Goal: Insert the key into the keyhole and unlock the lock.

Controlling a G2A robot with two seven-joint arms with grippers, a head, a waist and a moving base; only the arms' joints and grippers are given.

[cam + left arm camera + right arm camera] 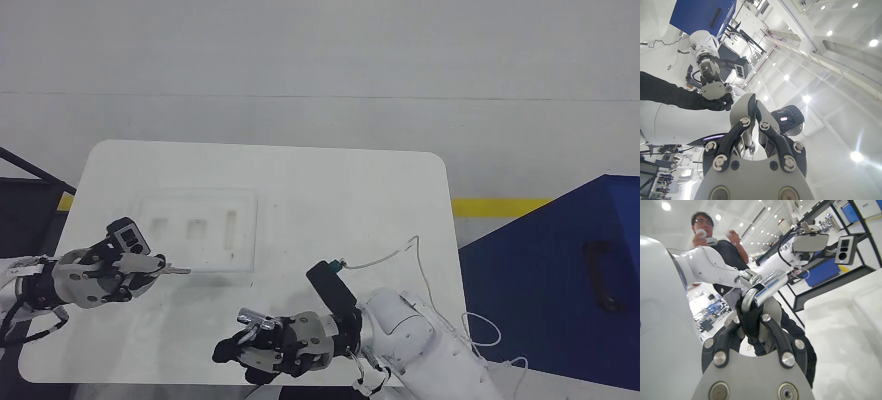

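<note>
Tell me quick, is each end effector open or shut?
Left end effector: closed, holding the key.
Right end effector: closed, holding the lock.

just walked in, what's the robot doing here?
Two-armed lock job, held over the white table. The left gripper is shut on the key, with the blade pointing toward the other arm. The right gripper is shut on the lock, a chrome padlock with its keyhole turned toward the left arm. The two are apart, and the key is not yet inserted.
</note>
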